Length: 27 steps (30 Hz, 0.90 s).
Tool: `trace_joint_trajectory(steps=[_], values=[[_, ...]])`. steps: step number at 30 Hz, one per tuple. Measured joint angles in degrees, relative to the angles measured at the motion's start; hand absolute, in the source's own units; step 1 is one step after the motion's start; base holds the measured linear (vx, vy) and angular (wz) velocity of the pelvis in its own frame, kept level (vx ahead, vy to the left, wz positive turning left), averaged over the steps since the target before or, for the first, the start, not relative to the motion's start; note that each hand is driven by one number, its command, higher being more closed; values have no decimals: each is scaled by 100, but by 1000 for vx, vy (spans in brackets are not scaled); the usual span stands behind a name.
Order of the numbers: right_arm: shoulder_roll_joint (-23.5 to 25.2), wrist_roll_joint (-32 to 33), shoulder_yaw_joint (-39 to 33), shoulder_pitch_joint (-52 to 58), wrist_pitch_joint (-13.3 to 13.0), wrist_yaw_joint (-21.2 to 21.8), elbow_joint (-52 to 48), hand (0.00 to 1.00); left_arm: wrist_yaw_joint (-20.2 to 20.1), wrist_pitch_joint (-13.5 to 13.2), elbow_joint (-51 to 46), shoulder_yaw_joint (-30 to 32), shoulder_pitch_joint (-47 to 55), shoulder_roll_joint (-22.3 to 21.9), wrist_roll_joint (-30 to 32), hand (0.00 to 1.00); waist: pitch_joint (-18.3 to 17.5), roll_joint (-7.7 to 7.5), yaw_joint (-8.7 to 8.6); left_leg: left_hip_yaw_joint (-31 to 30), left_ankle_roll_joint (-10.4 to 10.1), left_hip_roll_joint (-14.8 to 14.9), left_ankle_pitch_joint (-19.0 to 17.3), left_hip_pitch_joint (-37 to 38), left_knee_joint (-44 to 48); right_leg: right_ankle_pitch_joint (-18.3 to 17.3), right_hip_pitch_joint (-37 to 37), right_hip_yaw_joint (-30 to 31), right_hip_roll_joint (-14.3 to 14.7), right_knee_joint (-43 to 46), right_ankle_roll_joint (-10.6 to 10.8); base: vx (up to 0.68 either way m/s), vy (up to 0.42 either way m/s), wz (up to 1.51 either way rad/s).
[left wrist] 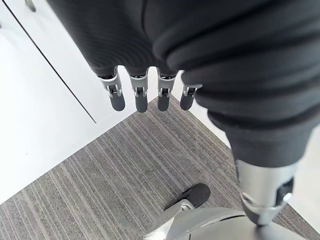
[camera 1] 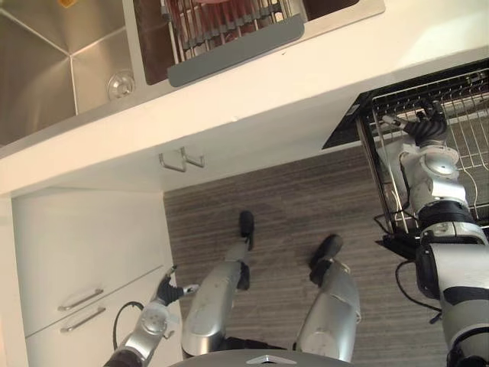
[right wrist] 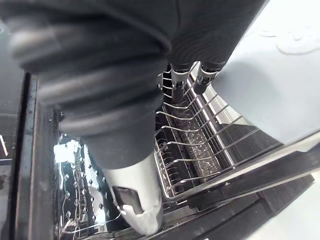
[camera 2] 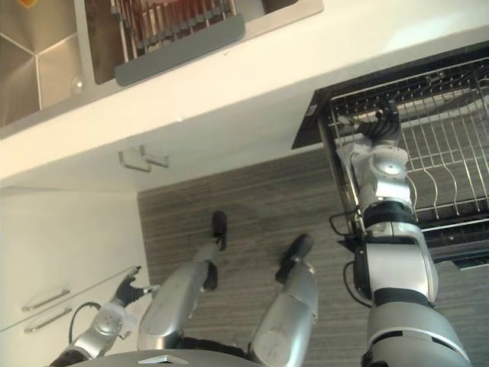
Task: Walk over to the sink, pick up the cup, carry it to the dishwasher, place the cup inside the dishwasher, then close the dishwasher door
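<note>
Down at the right, below the white countertop point(camera 1: 306, 84), reaches with the right hand point(camera 1: 429, 126) into the near corner of the pulled-out black wire dishwasher rack point(camera 1: 466, 92); that hand is open and grips nothing. Shows what looks like the pale white cup point(camera 1: 393, 174) in the rack, just beside the right wrist, though cannot say so for certain. Appears to be the placing step. To do it well: settle the cup between the upright tines until it rests steady, loosen the grip only once the rack supports it, then lift straight up and clear of the wires, since a snagged tine could tip the cup over. Shows nothing else among the rack's tines. Up at the left, shows a stainless steel sink basin point(camera 1: 46, 69) with a round drain point(camera 1: 121, 84), and next to it a second basin holding a metal wire drainer point(camera 1: 229, 27) with a grey tray lip point(camera 1: 237, 53). Hangs the left hand point(camera 1: 166, 289) relaxed and unclenched, holding nothing, beside the white cabinet drawers point(camera 1: 92, 252).
</note>
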Motion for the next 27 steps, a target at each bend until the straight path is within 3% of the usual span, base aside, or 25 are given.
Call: trace_joint_trajectory(steps=[5, 9, 12, 15, 17, 21, 23, 27], values=[[227, -24, -433, 443, -4, -245, -658, 0, 15, -21, -17, 49, 42, -58, 28, 0, 6, -9, -57, 7, 8, -3, -32, 234, 0, -1, 264, -15, -4, -32, -5, 1, -95, 3], [577, -49, -963, 1150, -268, -626, -1697, 0, 37, -104, -113, 118, 226, -84, 28, 0, 27, -42, -226, 28, 6, -2, -130, 550, -2, -18, 659, -55, 18, -173, 54, 20, -81, 0], [1066, -487, -1376, 2074, -676, -1003, -2906, 0, 29, -196, -135, 333, 465, -170, 20, 0, 15, -111, -360, 87, 26, 37, -271, 836, -3, 32, 1062, -104, 112, -461, 142, 71, -76, -7], [1779, -667, -1685, 3053, -985, -1351, -3785, 0, 22, -195, -97, 627, 709, -216, 17, 0, -168, -308, -520, 344, 29, 150, -412, 993, -3, 142, 1405, -194, 245, -872, 209, 119, -73, -6], [2390, -839, -1893, 3906, -1326, -1547, -4290, 0, 21, -191, 64, 869, 866, -262, -98, 0, -471, -515, -578, 511, -6, 201, -528, 1153, -3, 233, 1692, -238, 339, -1165, 224, 184, -67, -6], [3151, -820, -1947, 4922, -1899, -1533, -4968, 0, 5, -97, 334, 1338, 1060, -382, -429, 0, -970, -812, -657, 665, -30, 203, -582, 1485, 33, 328, 2250, -341, 444, -1662, 311, 225, -49, -3], [3466, -545, -1945, 5199, -2149, -1211, -5191, 0, 13, 4, 436, 1669, 1173, -509, -718, 0, -1263, -919, -649, 717, -117, 220, -646, 1734, 34, 380, 2639, -399, 544, -1976, 349, 164, -49, -3], [3661, 38, -1886, 5248, -2275, -506, -5485, 0, 72, 27, 647, 1864, 1224, -662, -1211, 0, -1549, -862, -613, 918, -130, 365, -882, 1940, 36, 405, 2924, -407, 713, -2211, 332, 55, -29, -9]])
